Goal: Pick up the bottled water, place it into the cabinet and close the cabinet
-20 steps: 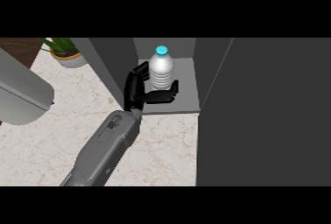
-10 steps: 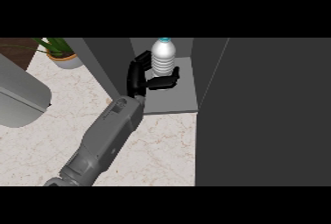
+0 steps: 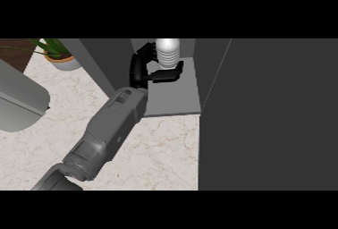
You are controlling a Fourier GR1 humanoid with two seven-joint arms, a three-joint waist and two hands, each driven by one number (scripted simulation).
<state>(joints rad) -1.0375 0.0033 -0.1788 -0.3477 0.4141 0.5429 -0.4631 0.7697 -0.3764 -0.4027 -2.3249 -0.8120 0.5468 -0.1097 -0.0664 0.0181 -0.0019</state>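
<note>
The clear plastic water bottle (image 3: 167, 53) is held upright above the grey cabinet shelf (image 3: 175, 96), inside the open dark grey cabinet (image 3: 264, 112), with its top cut off by the picture's upper edge. The black hand (image 3: 150, 71), whose side cannot be told from this view alone, reaches in from the near left on a grey forearm (image 3: 109, 129) and has its fingers (image 3: 165, 75) curled round the lower part of the bottle, grasping it, the thumb in view on the near side. The forearm crosses the pale marbled worktop (image 3: 162, 152). At the far left, a green potted plant in a pale pot (image 3: 58, 56) sits on the worktop, and a large grey rounded object (image 3: 20, 103) lies at the left edge.
</note>
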